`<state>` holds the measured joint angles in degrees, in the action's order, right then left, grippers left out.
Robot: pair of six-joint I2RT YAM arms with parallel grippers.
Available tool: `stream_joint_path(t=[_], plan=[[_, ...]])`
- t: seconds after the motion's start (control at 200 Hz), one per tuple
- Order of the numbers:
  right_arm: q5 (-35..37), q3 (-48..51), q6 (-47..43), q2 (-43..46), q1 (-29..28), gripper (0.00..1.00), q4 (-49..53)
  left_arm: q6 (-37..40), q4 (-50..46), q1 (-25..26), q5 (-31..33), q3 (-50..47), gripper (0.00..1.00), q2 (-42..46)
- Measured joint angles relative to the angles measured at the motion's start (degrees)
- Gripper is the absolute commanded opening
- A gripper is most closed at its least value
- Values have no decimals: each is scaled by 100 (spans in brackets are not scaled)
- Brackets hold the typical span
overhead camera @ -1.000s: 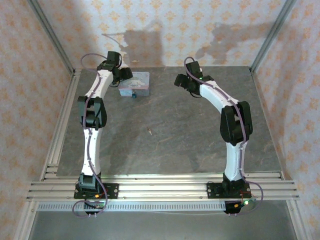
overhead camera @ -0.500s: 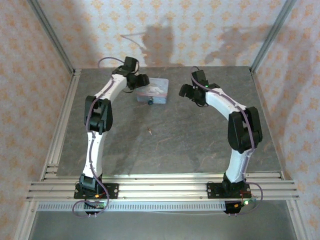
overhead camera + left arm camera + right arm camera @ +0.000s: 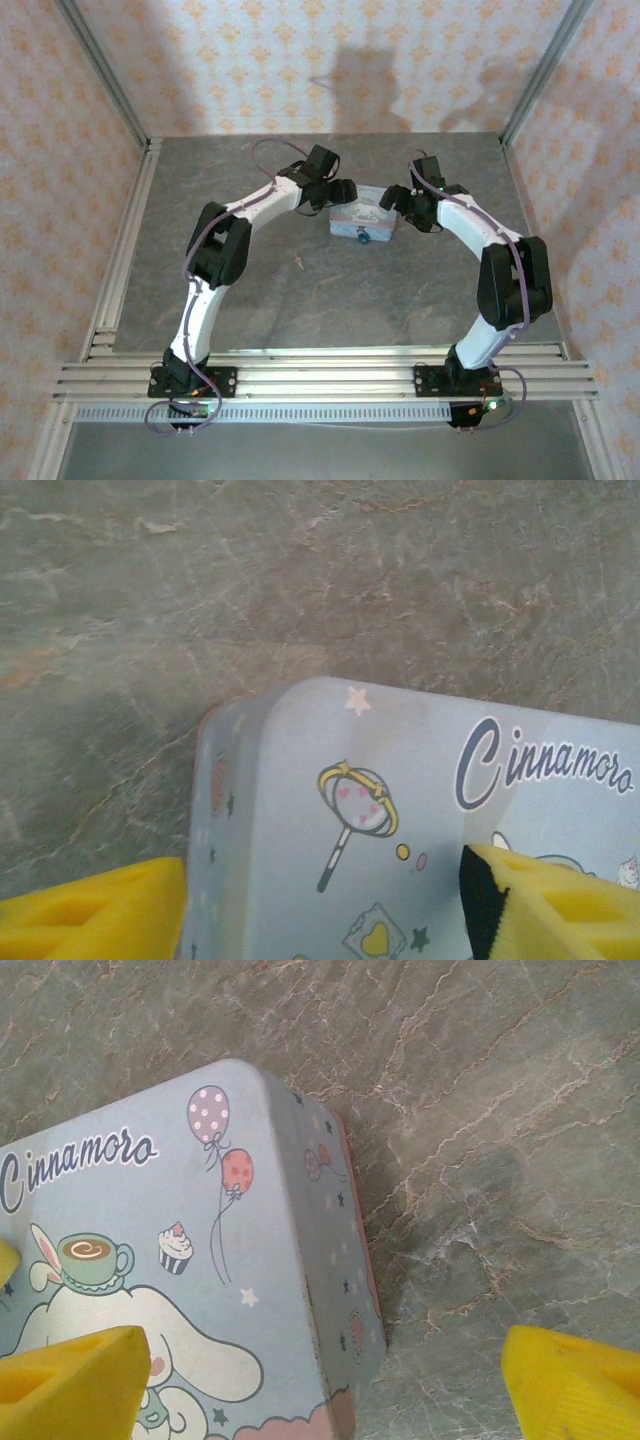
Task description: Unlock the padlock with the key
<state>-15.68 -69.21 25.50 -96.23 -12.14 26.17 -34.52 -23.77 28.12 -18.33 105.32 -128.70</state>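
Note:
The tiny dark padlock (image 3: 362,239) hangs at the near side of a pale blue cartoon-printed tin (image 3: 365,217). My left gripper (image 3: 336,193) is at the tin's left end and stands open. One yellow finger (image 3: 95,910) is against the tin's end wall (image 3: 215,810) and the other finger (image 3: 550,905) is over the lid. My right gripper (image 3: 400,203) is open at the tin's right end. One of its fingers (image 3: 70,1380) is above the lid (image 3: 130,1220) and the other (image 3: 575,1390) is over bare table. A small pale object (image 3: 298,261), too small to tell whether it is the key, lies on the table.
The grey stone-patterned table (image 3: 260,300) is bounded by patterned walls on three sides. An aluminium rail (image 3: 320,375) holding both arm bases runs along the near edge. Open floor lies in front of the tin and to its left.
The tin has slid from the back left toward the middle and nearer, together with my left gripper. My right gripper has shifted right and nearer, ending at the tin's right end.

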Motion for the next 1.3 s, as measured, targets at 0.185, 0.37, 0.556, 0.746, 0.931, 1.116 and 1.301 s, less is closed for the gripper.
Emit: stream_joint_path(t=[0.185, 0.37, 0.556, 0.746, 0.931, 1.116, 1.301], plan=[[-184, 0, 13, -98, 57, 83, -7, 4, 9, -195, 223, -756, 70, 538], [-612, -11, 173, -457, 57, 55, -133, -13, 721, -254, -83, -1432, 64, 804], [-789, -240, 267, -671, -46, 54, -229, -17, 1141, -273, -293, -1624, 56, 820], [-682, -280, 439, -704, -223, 55, -256, 28, 1209, -297, -382, -1624, 47, 820], [-662, -310, 623, -723, -278, 61, -264, 160, 1150, -341, -361, -1624, 55, 850], [-638, -367, 636, -726, -363, 76, -157, 444, 649, -343, -116, -1628, 71, 997], [-503, -389, 555, -487, -393, 79, 140, 765, 57, -350, 201, -1954, 72, 1532]])
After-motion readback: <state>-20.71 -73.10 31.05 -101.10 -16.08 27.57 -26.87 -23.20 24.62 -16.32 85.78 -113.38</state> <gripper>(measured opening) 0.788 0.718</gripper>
